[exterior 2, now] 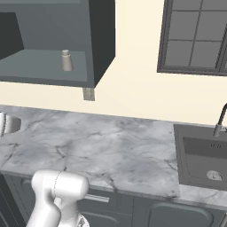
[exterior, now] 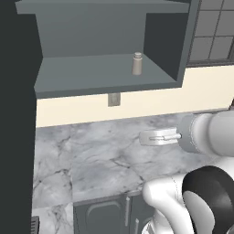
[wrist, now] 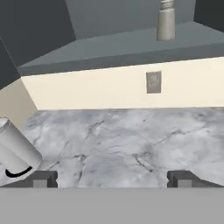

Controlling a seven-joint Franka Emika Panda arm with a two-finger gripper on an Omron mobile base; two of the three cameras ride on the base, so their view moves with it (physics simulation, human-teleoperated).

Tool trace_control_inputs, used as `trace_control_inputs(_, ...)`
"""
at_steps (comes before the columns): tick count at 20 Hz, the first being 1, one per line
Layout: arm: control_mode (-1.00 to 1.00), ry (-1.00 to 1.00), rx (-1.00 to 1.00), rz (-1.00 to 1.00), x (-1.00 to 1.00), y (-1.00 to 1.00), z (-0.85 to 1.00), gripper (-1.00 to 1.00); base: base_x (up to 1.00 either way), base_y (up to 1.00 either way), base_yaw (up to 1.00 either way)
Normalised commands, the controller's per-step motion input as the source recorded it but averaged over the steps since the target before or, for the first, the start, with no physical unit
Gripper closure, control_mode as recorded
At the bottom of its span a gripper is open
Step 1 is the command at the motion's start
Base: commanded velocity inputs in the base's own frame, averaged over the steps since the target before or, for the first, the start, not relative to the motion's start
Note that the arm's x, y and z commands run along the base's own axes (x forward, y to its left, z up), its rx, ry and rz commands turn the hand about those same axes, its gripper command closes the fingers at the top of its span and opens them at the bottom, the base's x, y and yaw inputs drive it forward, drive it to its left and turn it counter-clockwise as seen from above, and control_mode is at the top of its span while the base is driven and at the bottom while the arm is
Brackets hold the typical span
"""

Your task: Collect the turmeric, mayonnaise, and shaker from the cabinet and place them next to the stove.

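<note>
Nearest to you, the end effector (wrist: 112, 178) shows as two dark fingertips (wrist: 43, 179) rising at the bottom of the hand view, set wide apart with nothing between them. They hang above a grey-veined marble bench (wrist: 131, 140), apart from its surface. In the left base view your white arm (exterior: 201, 183) rises at the lower right and reaches left over the same bench (exterior: 91, 151). Below the bench's front edge you can see dark base cabinet doors (exterior: 105, 212).

In the right base view, a dark sink (exterior 2: 201, 155) is sunk into the bench (exterior 2: 111, 146) on the right, with a faucet (exterior 2: 221, 119) behind it.

Farther back, a cream wall (wrist: 87, 87) carries a small grey outlet plate (wrist: 153, 82), just under the wall cabinet. A dark-framed window (exterior 2: 195, 37) sits in that wall above the sink.

Farthest and highest, the cabinet (exterior: 180, 41) stands open, slate grey, with a grey shelf (exterior: 82, 73) inside. The shaker (exterior: 137, 63) stands upright on that shelf, toward its right end near the cabinet's right wall. In the hand view the shaker (wrist: 166, 22) appears at the top, right of centre, well apart from the fingertips.
</note>
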Motion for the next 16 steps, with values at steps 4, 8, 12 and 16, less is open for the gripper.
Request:
trace_control_inputs(4,-1.0,-0.54,-0.17,0.0,-0.02,0.17,0.61,-1.0,0.0,0.0,0.0)
trace_control_inputs(8,-1.0,-0.47,-0.14,0.0,-0.01,0.04,0.61,-1.0,0.0,0.0,0.0)
trace_control_inputs(12,-1.0,-0.24,-0.02,0.0,0.06,-0.12,0.47,-1.0,0.0,0.0,0.0)
trace_control_inputs(16,-1.0,-0.05,0.0,0.0,0.2,-0.17,0.36,-1.0,0.0,0.0,0.0)
